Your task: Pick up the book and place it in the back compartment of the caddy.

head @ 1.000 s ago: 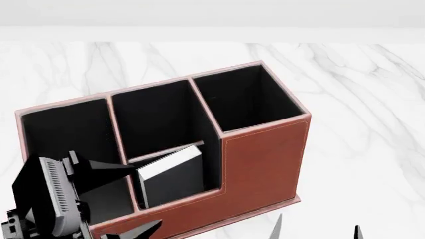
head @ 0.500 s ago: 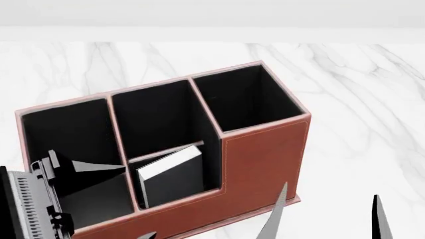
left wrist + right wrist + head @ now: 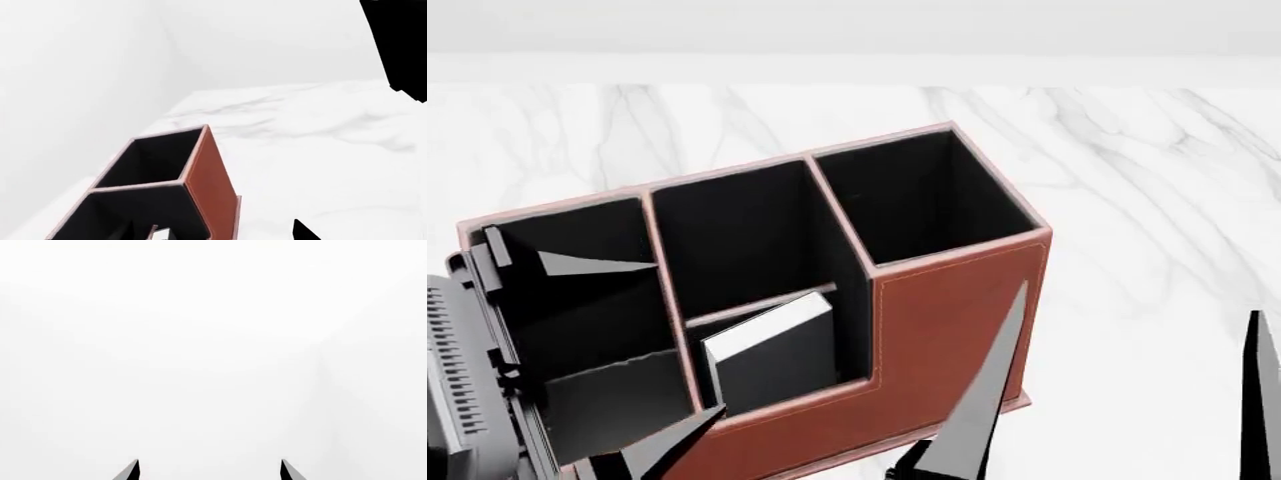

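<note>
The reddish-brown caddy stands on the marble table. The black book stands upright in the front compartment, the small low-walled middle pocket, white page edge up. My left gripper is open and empty at the caddy's left end, one finger over the long left pocket, the other before the front wall. In the left wrist view the caddy and a sliver of the book show by the left gripper. My right gripper is open and empty, right of the caddy; it faces blank white.
The white marble table extends behind and to the right of the caddy, up to a white wall. The caddy's tall square pocket and deep middle pocket hold nothing. A black shape fills one corner of the left wrist view.
My left gripper has drawn back leftward, off the book, and its fingers stand wider apart. My right gripper has risen into view at the lower right. The book has stayed in its pocket.
</note>
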Robot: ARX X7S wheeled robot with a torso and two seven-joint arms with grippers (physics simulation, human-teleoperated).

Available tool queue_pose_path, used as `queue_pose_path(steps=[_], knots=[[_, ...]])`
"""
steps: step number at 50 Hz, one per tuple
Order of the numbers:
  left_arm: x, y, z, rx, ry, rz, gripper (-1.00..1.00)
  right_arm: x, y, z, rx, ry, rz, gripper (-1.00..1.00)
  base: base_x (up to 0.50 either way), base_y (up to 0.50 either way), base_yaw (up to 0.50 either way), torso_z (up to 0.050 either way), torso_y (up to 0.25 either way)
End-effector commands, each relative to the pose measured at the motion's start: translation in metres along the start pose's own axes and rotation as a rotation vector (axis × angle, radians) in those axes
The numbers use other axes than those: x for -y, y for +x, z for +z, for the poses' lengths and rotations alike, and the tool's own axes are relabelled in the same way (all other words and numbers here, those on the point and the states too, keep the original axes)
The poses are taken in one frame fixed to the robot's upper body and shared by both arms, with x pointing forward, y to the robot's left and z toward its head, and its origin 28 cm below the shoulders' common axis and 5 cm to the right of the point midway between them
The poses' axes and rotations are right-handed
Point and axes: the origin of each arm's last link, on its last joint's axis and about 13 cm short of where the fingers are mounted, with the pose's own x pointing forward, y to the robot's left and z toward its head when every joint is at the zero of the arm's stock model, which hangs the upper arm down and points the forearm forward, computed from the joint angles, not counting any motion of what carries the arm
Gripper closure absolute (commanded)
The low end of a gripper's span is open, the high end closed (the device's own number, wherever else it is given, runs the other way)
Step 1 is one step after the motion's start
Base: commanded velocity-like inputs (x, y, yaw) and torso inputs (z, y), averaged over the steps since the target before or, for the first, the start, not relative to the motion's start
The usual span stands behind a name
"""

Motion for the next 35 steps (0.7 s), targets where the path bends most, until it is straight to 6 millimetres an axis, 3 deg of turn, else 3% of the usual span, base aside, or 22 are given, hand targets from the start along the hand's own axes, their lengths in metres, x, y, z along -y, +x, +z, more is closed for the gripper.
queue_pose_path(steps=[1,8,35], knots=[[-0.007,-0.002,0.016,-0.002,0.028,0.029,-1.00,0.002,0.015,0.017,0.056,-0.028,-0.016,-1.00,0.00,0.00,0.00,0.000,0.000],[-0.008,-0.005,0.027,0.008,0.047,0.037,-1.00,0.002,0.020,0.021,0.072,-0.030,-0.025,-1.00,0.00,0.00,0.00,0.000,0.000],[0.023,-0.025,0.051,0.051,0.228,0.087,-1.00,0.007,0.024,0.037,0.131,-0.013,-0.052,-1.00,0.00,0.00,0.00,0.000,0.000]])
